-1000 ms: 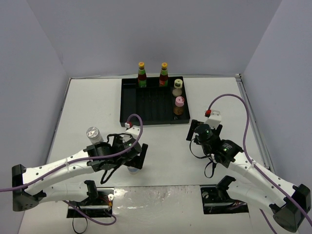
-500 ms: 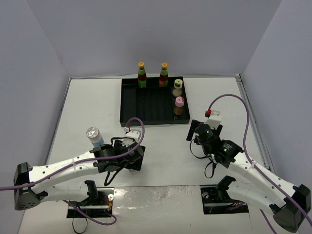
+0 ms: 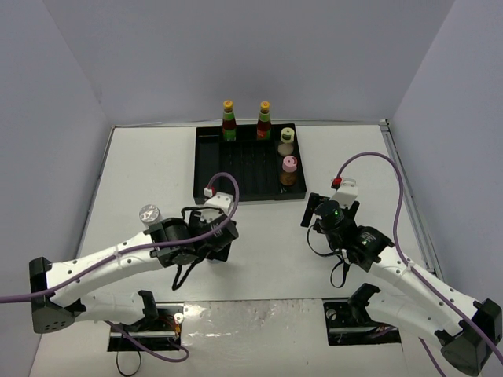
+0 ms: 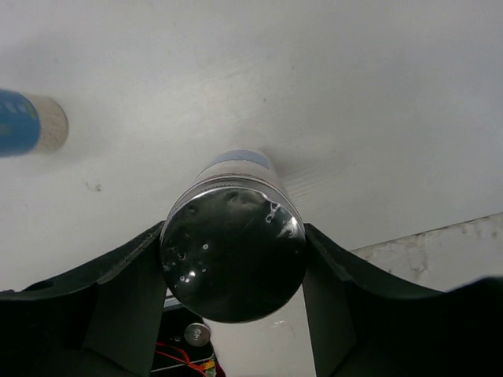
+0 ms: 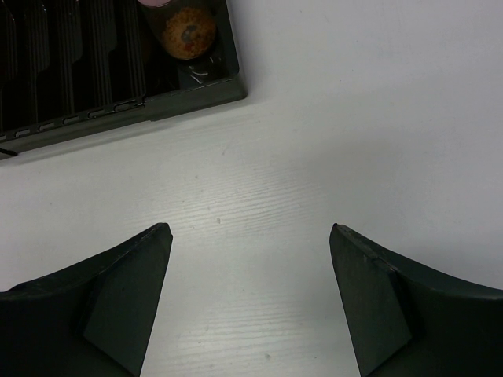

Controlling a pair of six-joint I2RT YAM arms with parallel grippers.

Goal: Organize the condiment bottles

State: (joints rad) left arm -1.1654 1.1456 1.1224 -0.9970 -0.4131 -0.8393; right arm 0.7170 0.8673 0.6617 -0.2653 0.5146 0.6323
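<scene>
Reads as roughly two-thirds done, with two slim bottles [image 3: 229,122], cream bottle [image 3: 286,141] and pink-capped bottle [image 3: 289,170] standing in the tray [image 3: 236,169], left end effector [image 4: 233,228] clenched on a silver-capped jar [image 4: 233,259] near the tray, second jar [image 3: 149,214] waiting left on the worktop [image 3: 271,259], right end effector [image 5: 250,232] released, empty.

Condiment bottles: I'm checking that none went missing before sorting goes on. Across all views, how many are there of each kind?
Slim red-and-green bottles with orange caps: 2
Silver-capped jars: 2
Cream bottle with yellow cap: 1
Pink-capped bottle: 1
Total: 6
</scene>
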